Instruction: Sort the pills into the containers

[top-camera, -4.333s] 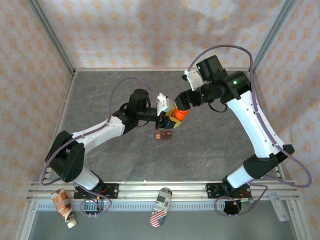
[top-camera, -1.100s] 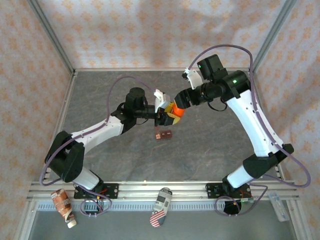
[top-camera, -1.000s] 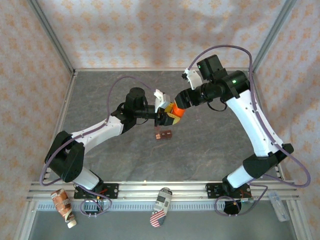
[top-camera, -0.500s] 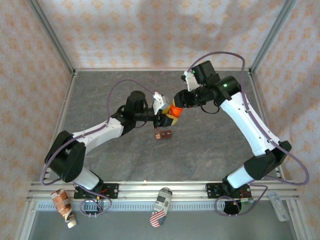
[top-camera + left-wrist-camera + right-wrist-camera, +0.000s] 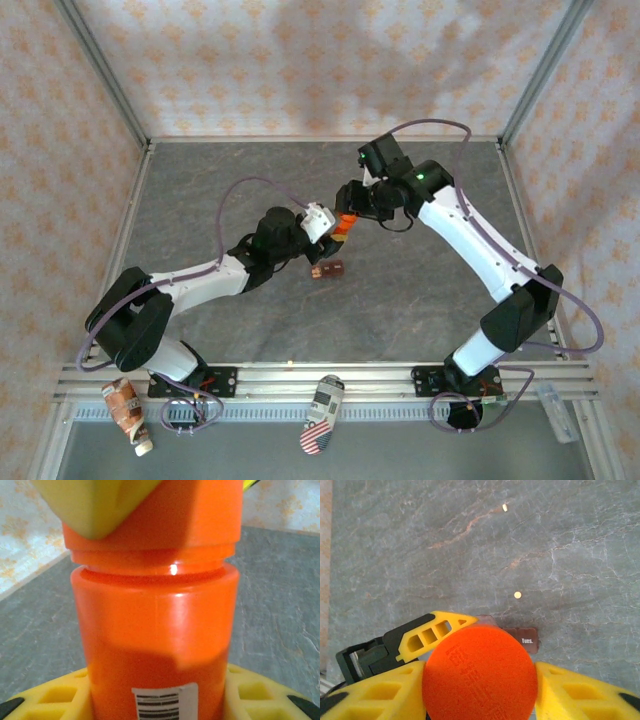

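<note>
My left gripper [image 5: 335,232] [image 5: 160,700] is shut on the body of an orange bottle [image 5: 343,225] [image 5: 155,625], held upright above the table. From above, my right gripper [image 5: 351,203] [image 5: 480,680] is opening around the bottle's orange cap [image 5: 480,672], a yellow finger [image 5: 570,690] at each side. Below the bottle lies the dark red-brown container [image 5: 327,270] [image 5: 522,639], one lid marked "Tues." and mostly hidden by the cap. Two pale pills [image 5: 518,595] [image 5: 505,507] lie loose on the grey table beyond it.
The grey marbled table [image 5: 420,300] is walled by patterned panels with metal posts. A crumpled packet [image 5: 127,408] and a flag-printed item [image 5: 321,412] lie below the near rail, off the table.
My right arm has swung left and its wrist has turned over the bottle. The left arm has drawn its elbow nearer. The bottle stays over the container, between both grippers.
</note>
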Tool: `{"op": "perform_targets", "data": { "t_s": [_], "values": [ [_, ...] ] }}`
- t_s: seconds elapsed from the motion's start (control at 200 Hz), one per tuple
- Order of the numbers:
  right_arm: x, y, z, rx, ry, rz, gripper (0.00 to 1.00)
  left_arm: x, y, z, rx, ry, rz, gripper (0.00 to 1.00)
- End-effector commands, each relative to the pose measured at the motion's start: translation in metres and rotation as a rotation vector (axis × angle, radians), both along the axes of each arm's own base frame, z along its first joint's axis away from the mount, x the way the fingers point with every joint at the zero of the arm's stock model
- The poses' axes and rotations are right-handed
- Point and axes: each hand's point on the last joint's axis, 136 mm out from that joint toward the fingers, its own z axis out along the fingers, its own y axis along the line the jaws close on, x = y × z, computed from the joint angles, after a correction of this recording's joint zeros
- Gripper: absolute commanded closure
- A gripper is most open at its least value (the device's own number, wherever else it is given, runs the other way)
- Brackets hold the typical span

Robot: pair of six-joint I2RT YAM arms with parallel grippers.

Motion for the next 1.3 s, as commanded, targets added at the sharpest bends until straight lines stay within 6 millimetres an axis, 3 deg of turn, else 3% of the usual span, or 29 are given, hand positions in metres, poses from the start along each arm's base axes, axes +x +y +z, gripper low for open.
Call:
{"op": "perform_targets", "data": {
  "t_s": [0.0, 0.175, 0.325, 0.596, 0.991, 1.296],
  "values": [
    [0.004, -0.008, 0.04, 0.059, -0.085, -0.023, 0.36, -0.002, -0.012, 0.093, -0.202, -0.216, -0.06, 1.0],
    [-0.016, -0.044, 0.109, 0.147, -0.258, -0.036, 0.16, -0.011, -0.013, 0.098, -0.238, -0.15, -0.155, 1.0],
    [-0.034, -0.057, 0.133, 0.12, -0.35, 0.063, 0.15, -0.03, -0.021, 0.104, -0.267, -0.063, -0.314, 1.0],
    [-0.051, -0.046, 0.127, 0.008, -0.347, 0.356, 0.17, -0.054, -0.035, 0.102, -0.253, 0.123, -0.51, 1.0],
    [-0.056, -0.028, 0.102, -0.017, -0.257, 0.463, 0.18, -0.055, -0.038, 0.099, -0.243, 0.152, -0.533, 1.0],
    [-0.056, -0.029, 0.084, -0.041, -0.219, 0.462, 0.21, -0.055, -0.038, 0.099, -0.234, 0.154, -0.536, 1.0]
  ]
}}
